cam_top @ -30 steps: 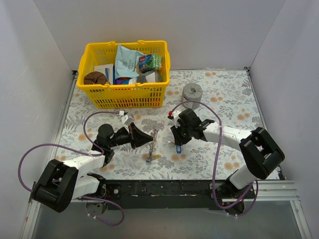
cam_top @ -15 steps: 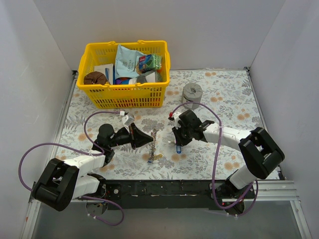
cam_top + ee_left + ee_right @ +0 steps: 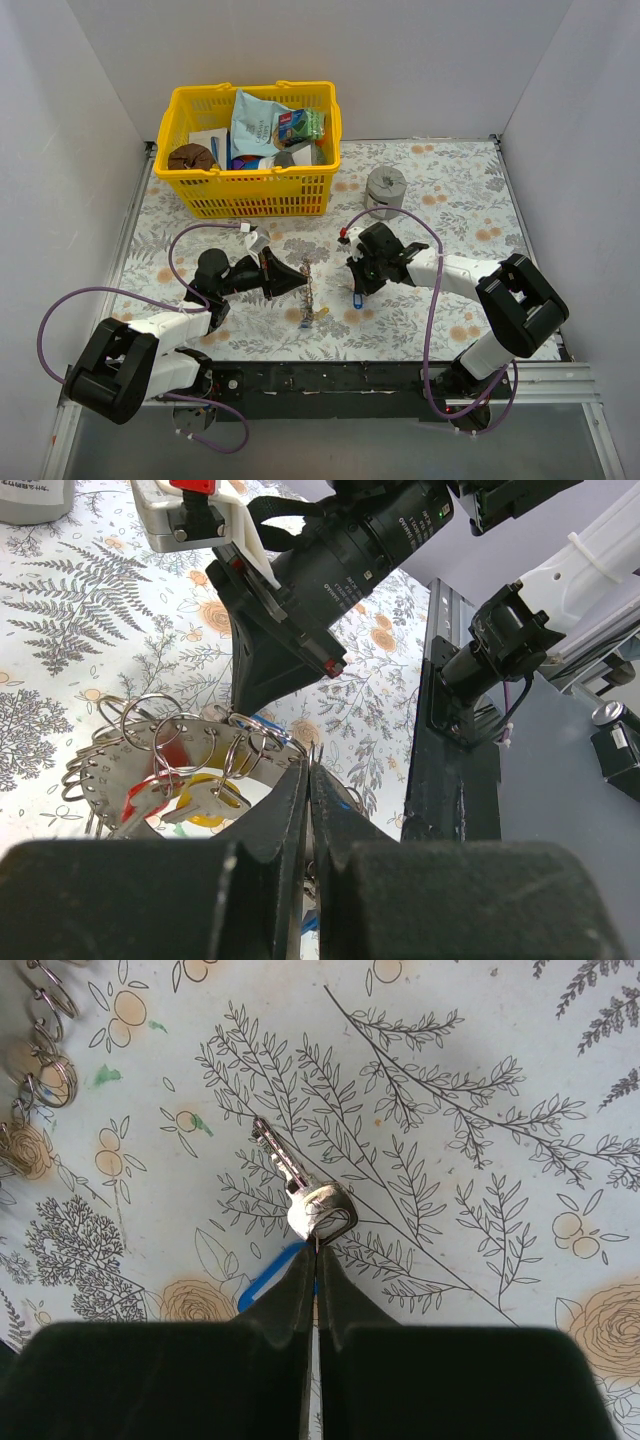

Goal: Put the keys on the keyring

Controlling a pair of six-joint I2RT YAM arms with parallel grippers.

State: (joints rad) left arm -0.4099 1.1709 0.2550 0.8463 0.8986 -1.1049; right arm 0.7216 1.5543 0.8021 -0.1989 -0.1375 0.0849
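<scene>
A flower-patterned desk [image 3: 450,200] sits between white walls. A yellow basket [image 3: 250,190] and a grey cylinder [image 3: 385,187] stand well beyond both hands. The left hand [image 3: 297,281] is pinched tight on the near edge of the keyring [image 3: 110,765], which stands on edge just past its fingertips. Small wire loops line the rim, and keys with red [image 3: 160,770] and yellow [image 3: 205,790] heads hang from it. The right hand [image 3: 315,1255] points down at the desk, its fingers pressed together on the head of a silver key [image 3: 305,1198]. The blade points away from the fingertips. A blue tag [image 3: 265,1282] shows just beside its left finger.
</scene>
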